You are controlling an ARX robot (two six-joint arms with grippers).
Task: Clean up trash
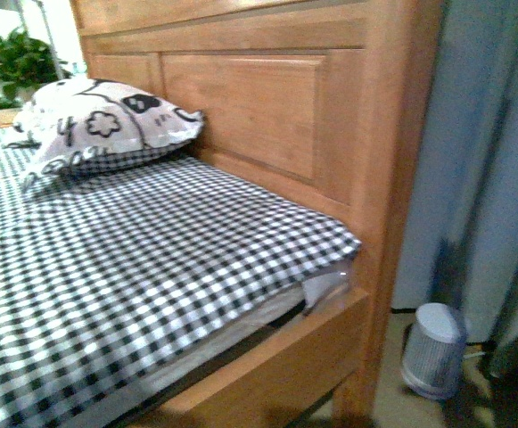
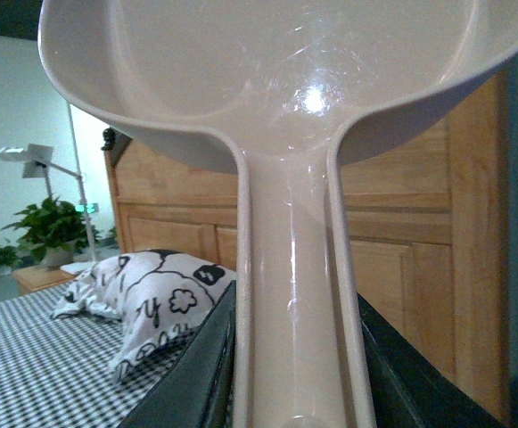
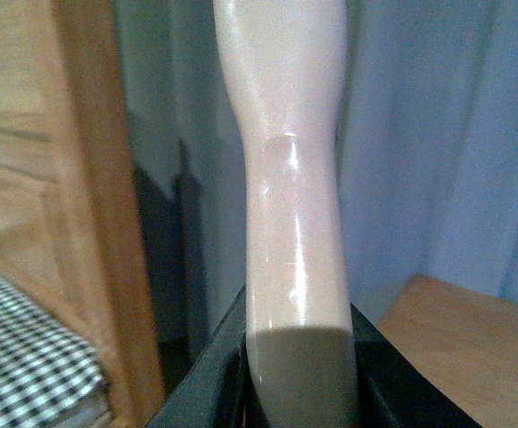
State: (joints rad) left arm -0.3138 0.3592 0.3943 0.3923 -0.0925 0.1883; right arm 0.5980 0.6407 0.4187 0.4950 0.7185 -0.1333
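My left gripper [image 2: 294,392] is shut on the handle of a cream plastic dustpan [image 2: 276,80], whose empty scoop fills the upper part of the left wrist view. My right gripper [image 3: 299,383] is shut on the cream brush handle [image 3: 290,178], which stands straight up between the jaws; the bristles are out of view. Neither arm shows in the front view. The crumpled white paper wad is not in any view.
A bed with a black-and-white checked sheet [image 1: 134,267] and a wooden headboard [image 1: 259,98] fills the front view. A white black-patterned pillow [image 1: 98,125] lies at its head. A small grey bin [image 1: 434,349] stands on the floor right of the bed, before grey curtains [image 1: 481,152].
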